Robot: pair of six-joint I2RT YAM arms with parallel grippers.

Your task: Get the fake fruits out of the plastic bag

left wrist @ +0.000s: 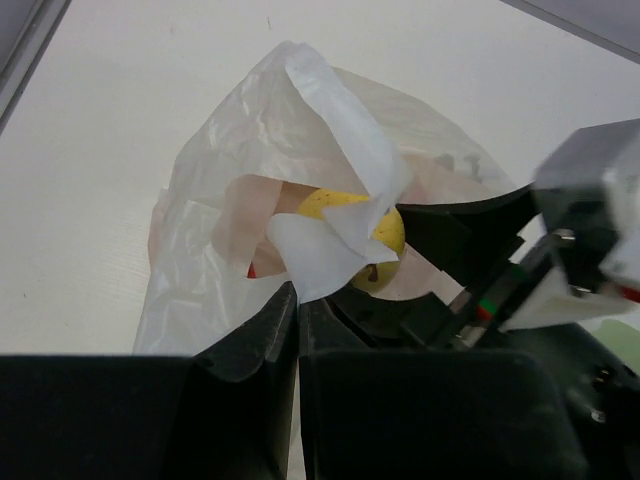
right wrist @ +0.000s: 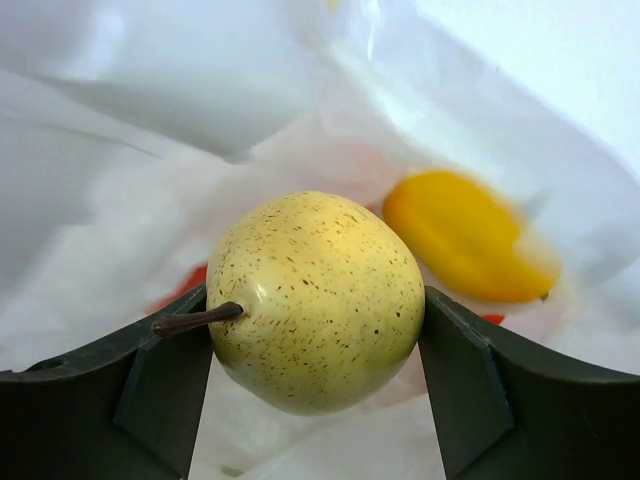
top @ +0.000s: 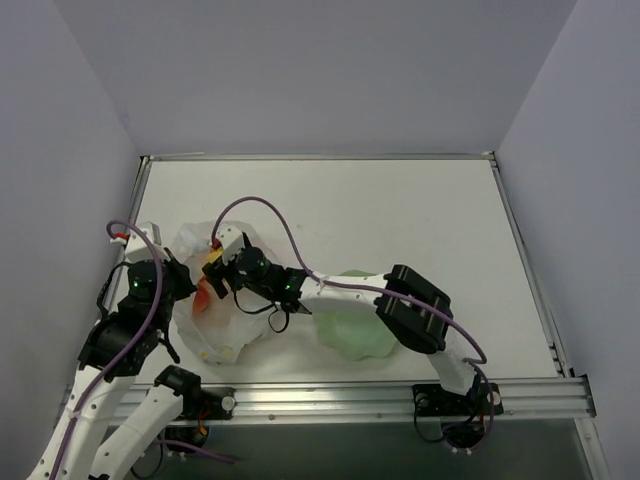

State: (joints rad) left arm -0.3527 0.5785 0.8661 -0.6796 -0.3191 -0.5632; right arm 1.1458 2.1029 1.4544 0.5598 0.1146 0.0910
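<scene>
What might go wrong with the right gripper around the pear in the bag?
The glossy yellow pear sits between the right gripper's fingers at its rounded sides and may slip on lifting. A flap of the plastic bag drapes over it and could snag. The left gripper pinches only a thin edge, which might pull free.

Top camera looks down from behind; both wrist cameras closely face the plastic bag [left wrist: 250,140].
</scene>
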